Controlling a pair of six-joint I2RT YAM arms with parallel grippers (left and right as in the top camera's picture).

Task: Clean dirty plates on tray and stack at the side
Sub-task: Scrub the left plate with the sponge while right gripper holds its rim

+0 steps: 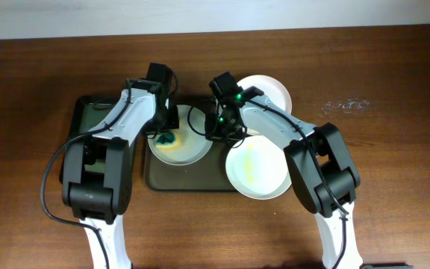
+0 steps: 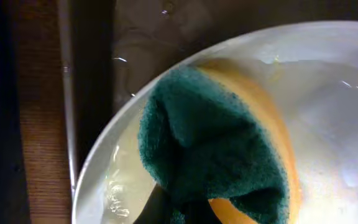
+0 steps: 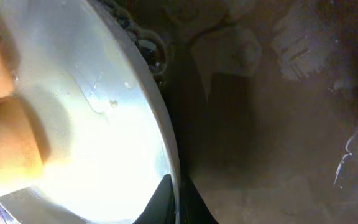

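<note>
Three white plates show in the overhead view. One plate [image 1: 187,149] lies on the left of the dark tray [image 1: 192,183]. My left gripper [image 1: 166,137] is shut on a green-yellow sponge [image 1: 168,139] and presses it on this plate; the sponge [image 2: 216,143] fills the left wrist view over the plate [image 2: 328,93]. My right gripper [image 1: 216,131] is shut on the right rim of the same plate [image 3: 104,124]. A second plate [image 1: 260,170] with yellowish smears lies at the tray's right end. A third plate [image 1: 271,91] lies behind the tray.
A smaller black tray [image 1: 88,116] lies to the left of the big tray, partly under my left arm. Brown wood table [image 1: 394,164] extends to the right, with a faint wet patch [image 1: 346,105].
</note>
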